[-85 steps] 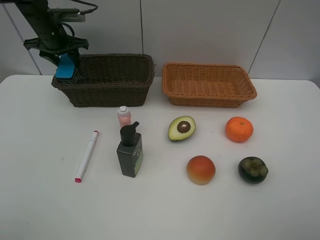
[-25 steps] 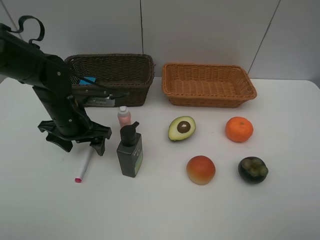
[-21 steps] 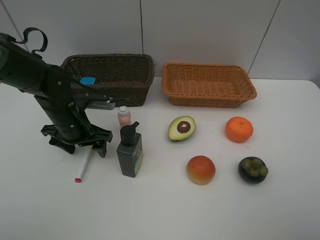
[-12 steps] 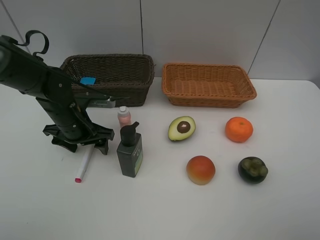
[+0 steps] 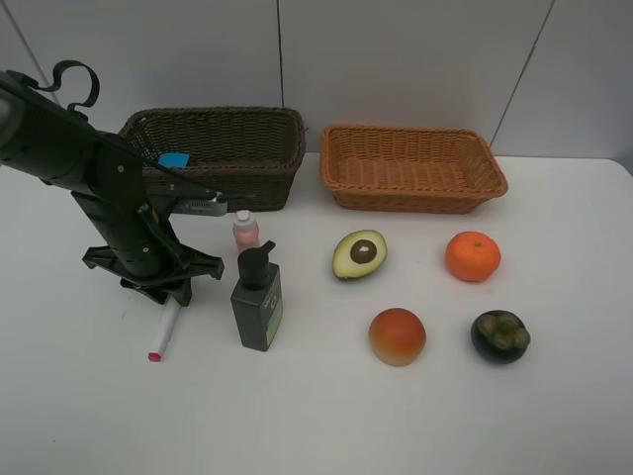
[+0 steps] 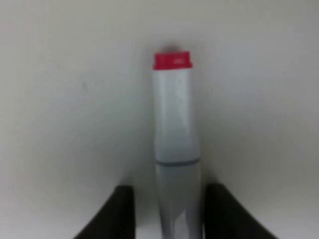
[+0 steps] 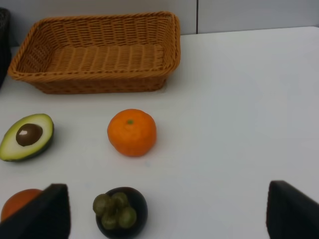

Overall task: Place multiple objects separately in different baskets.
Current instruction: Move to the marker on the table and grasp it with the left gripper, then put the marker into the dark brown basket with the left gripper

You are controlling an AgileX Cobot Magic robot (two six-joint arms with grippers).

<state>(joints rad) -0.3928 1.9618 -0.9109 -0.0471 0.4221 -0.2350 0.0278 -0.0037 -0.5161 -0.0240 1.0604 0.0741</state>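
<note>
The marker (image 5: 161, 334) lies near the pump bottle (image 5: 258, 305), at its 9 o'clock, with open counter (image 5: 148, 416) at 6. The left arm (image 5: 109, 193) leans down, its tool (image 5: 169, 296) clamped on the marker.

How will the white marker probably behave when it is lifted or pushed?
The white pink-tipped marker looks like a stiff, slim plastic tube, so probably light and rigid. Its smooth rounded body may roll on the table if pushed sideways, or slip in the left gripper.
</note>
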